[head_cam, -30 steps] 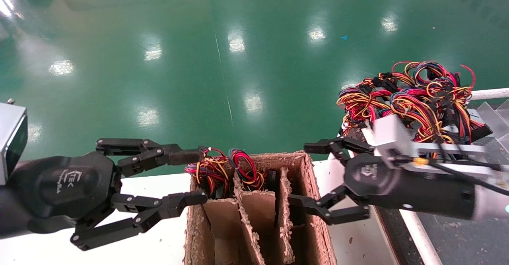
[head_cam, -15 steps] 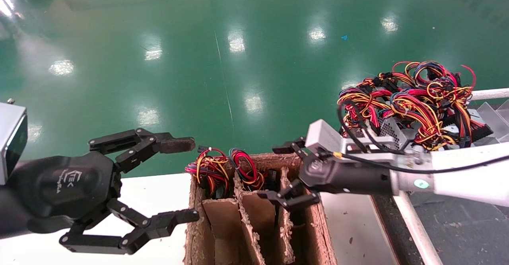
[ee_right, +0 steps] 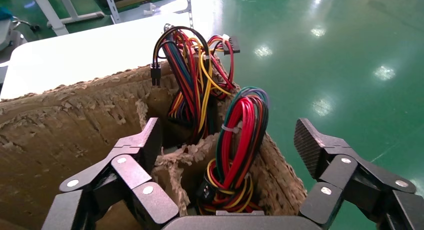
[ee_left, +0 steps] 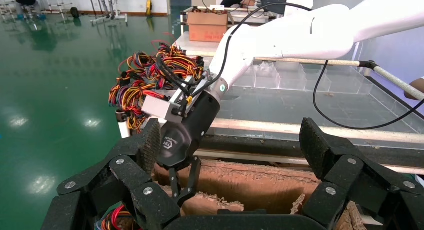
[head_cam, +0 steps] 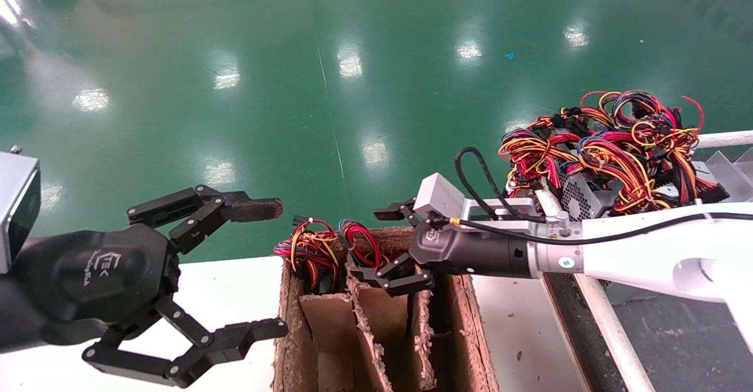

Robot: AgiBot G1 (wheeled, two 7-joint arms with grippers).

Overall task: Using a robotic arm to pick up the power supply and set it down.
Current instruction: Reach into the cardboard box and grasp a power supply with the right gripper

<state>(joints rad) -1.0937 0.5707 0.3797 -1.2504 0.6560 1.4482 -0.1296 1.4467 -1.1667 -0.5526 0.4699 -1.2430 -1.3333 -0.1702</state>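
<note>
Above the cardboard box (head_cam: 459, 321), open right end effector (head_cam: 391, 245) straddles the power supply's wires (ee_right: 240, 140); dividers (head_cam: 419, 333) flank it.

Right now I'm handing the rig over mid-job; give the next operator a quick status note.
Right gripper: open, empty, over the far end of the cardboard divider box, lined up on the power supply's red and blue wire bundle.
Left gripper: open, empty, just left of the box above the white table.
Power supply: sitting in the box's middle slot, wires sticking up, beside a like unit with red-yellow-black wires.
Done: approach only. Nothing grasped.
Still to do: close on the supply, lift it out, set it down.
</note>
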